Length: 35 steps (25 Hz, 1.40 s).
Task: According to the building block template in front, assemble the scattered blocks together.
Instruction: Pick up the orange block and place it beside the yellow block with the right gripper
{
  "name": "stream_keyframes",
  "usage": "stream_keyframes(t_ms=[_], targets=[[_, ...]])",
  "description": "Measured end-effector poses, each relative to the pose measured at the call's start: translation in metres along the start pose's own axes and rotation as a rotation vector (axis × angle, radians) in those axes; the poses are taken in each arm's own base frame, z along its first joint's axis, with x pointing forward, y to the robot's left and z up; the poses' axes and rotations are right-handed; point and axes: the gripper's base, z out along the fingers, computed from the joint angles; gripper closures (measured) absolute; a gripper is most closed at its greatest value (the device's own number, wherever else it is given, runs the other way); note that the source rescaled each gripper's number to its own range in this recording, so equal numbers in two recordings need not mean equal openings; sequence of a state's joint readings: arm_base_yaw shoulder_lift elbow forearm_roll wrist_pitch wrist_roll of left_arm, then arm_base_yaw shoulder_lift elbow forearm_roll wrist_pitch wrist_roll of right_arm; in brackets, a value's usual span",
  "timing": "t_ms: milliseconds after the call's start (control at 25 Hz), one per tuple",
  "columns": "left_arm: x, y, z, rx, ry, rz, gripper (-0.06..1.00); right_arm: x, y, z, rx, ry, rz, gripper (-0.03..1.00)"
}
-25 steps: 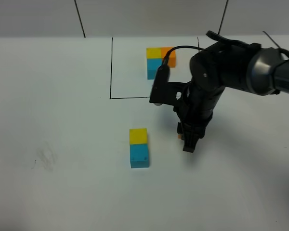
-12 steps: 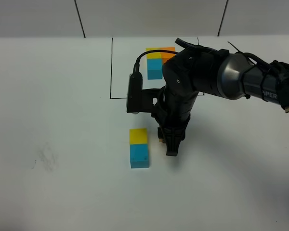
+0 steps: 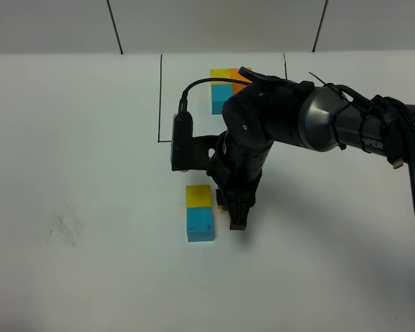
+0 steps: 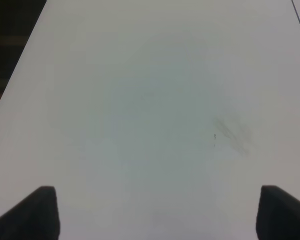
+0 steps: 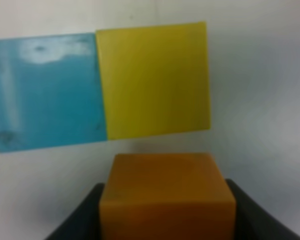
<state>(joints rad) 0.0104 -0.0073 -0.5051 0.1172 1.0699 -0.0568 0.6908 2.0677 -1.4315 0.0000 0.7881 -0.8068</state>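
The building block template (image 3: 220, 76) of yellow, orange and blue cubes lies at the back inside a black drawn frame, partly hidden by my right arm. Two of the scattered blocks touch in a row: a yellow cube (image 3: 198, 196) (image 5: 152, 80) and a blue cube (image 3: 200, 223) (image 5: 47, 90). My right gripper (image 3: 235, 211) (image 5: 167, 212) is shut on the orange cube (image 3: 223, 199) (image 5: 167, 192), which sits just beside the yellow cube, a thin gap apart. My left gripper (image 4: 160, 215) is open over bare table, nothing between its fingers.
The white table (image 3: 90, 138) carries a faint dark smudge (image 3: 66, 227) (image 4: 232, 131) at the left. The black frame line (image 3: 160, 97) runs behind the loose cubes. A cable loops over my right arm (image 3: 297, 117).
My right arm has moved left with the orange cube, from well right of the yellow and blue pair to right beside the yellow cube. The pair has not moved.
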Motion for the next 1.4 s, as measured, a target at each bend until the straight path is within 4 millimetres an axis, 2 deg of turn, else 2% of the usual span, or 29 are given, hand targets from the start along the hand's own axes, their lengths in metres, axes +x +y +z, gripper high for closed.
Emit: stream_keyframes(t_ms=[560, 1080, 1400], targets=[[0.0, 0.0, 0.0, 0.0, 0.0, 0.0, 0.26, -0.002, -0.001, 0.011, 0.002, -0.007, -0.029, 0.76], [0.0, 0.0, 0.0, 0.0, -0.001, 0.0, 0.26, -0.004, -0.002, 0.031, -0.024, -0.001, -0.037, 0.76], [0.0, 0.0, 0.0, 0.0, -0.001, 0.0, 0.26, -0.005, -0.002, 0.033, -0.031, -0.001, -0.034, 0.76]])
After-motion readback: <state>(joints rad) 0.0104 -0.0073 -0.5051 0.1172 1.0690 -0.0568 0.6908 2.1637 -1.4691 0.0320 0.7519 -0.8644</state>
